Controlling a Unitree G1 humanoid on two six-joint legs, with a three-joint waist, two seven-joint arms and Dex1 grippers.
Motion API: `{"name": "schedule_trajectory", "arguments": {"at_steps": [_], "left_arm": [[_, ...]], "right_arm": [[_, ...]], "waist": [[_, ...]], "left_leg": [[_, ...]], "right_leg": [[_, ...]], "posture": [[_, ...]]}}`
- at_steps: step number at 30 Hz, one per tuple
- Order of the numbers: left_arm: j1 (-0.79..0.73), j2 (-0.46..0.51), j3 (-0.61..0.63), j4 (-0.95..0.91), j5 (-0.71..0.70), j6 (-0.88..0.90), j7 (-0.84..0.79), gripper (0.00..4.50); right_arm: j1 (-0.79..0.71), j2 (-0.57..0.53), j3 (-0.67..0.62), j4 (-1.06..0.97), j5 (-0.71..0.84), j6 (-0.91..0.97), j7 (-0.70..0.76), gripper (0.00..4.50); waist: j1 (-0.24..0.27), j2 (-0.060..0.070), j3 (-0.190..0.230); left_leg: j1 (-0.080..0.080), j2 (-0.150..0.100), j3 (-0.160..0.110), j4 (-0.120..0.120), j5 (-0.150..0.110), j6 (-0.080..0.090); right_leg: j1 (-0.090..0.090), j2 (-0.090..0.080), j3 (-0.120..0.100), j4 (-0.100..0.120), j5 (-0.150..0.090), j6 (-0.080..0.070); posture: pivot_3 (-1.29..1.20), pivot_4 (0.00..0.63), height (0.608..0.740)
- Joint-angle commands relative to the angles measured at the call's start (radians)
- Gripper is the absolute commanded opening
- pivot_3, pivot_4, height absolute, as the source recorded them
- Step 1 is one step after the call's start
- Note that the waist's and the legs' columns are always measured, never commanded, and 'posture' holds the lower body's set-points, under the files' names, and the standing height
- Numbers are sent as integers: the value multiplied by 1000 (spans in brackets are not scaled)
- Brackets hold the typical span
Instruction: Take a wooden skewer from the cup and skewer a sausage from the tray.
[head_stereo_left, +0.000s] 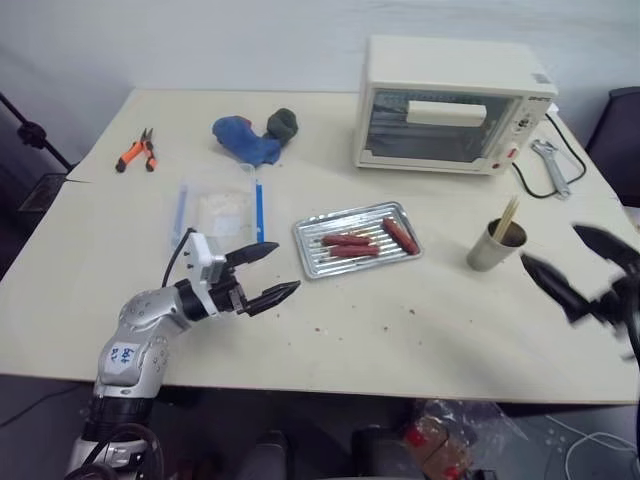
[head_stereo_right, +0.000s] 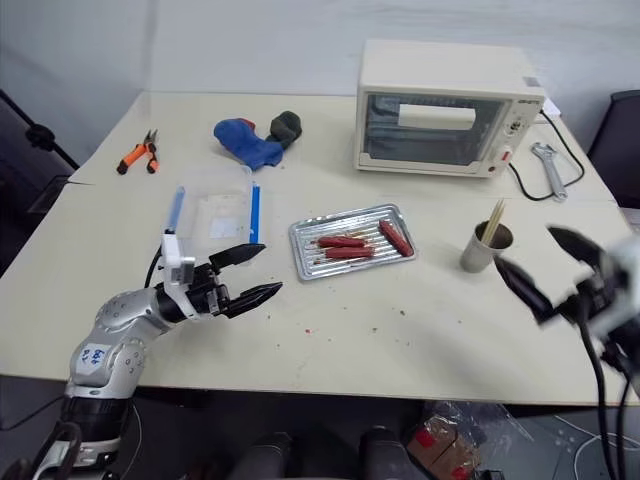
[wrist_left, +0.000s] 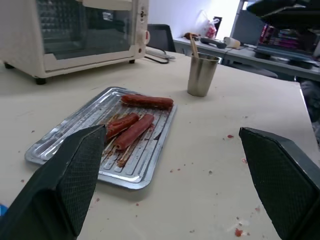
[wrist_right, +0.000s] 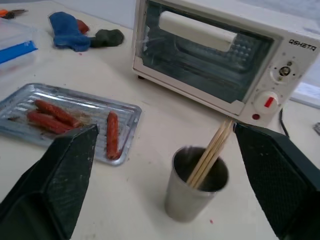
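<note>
Left eye view: left gripper (head_stereo_left: 268, 273) spread wide, empty, hovering left of the tray (head_stereo_left: 311, 258). Right gripper (head_stereo_left: 580, 265) also wide open, empty, just right of the cup (head_stereo_left: 491, 250). Skewers (wrist_right: 210, 152) are bunched in the cup. Sausage (head_stereo_left: 401, 235) lies at the tray's right end, apart from the darker ones.

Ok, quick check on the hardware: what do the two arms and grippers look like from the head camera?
The left arm is silver-grey metal with a square blue-and-white sticker and a black cable looping off the wrist. A white block sits behind the left gripper, which has two black, tapered, pointed fingers. The right gripper has matching black fingers; the wrist views show cross-hatched pads.
</note>
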Motion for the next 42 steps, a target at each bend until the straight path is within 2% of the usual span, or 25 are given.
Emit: {"name": "schedule_trajectory", "arguments": {"at_steps": [1, 4, 11, 42], "left_arm": [[4, -5, 13, -59, 7, -15, 31, 4488], [28, -2, 13, -94, 6, -8, 46, 4488], [42, -1, 12, -124, 3, 0, 69, 4488], [39, -1, 0, -179, 10, 37, 125, 4488]], "right_arm": [[-123, -24, 77, 42, 14, 206, -133, 4500], [-265, 5, 153, 99, 3, 323, -193, 4500], [-383, 65, 222, 153, -62, 394, -200, 4500], [-461, 207, 251, 263, -291, 366, -93, 4500]], "waist": [[14, 0, 0], [20, 0, 0], [19, 0, 0], [16, 0, 0]], "left_leg": [[-2, 0, -1, 0, 0, 0], [-3, -1, 1, 1, 0, 0], [-5, -2, 1, 3, -1, 2], [-5, -1, 1, 2, -1, 2]], "right_leg": [[-1, 0, -1, -1, 0, 0], [-2, -1, 0, -1, 0, 0], [-2, -1, 0, -2, 0, 1], [-2, -1, 0, -2, 0, 1]], "posture": [[0, 150, 740], [0, 150, 740], [0, 150, 740], [0, 150, 740]]}}
